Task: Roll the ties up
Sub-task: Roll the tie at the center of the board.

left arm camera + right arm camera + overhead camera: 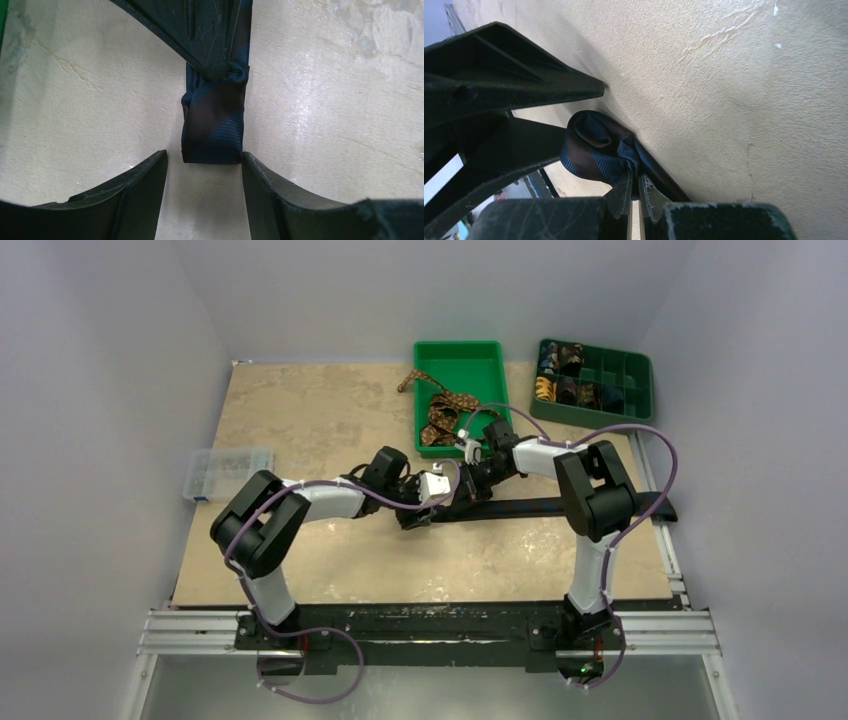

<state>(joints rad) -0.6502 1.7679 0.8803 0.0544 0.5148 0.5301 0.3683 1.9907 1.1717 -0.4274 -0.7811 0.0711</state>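
Seen from above, 2 arms meet just in front of 1 green tray (458, 346), with the left gripper (418, 510) and right gripper (462, 490) tip to tip. 1 navy tie (560, 508) lies flat in front of the tray. Brown tie fabric (445, 410) lies in part of the tray, count unclear. In the left wrist view, the left gripper's 2 fingers (145, 175) are spread, the navy tie's folded end between them. In the right wrist view, the right gripper's 2 fingers (624, 192) are pressed together, pinching that tie's small coil.
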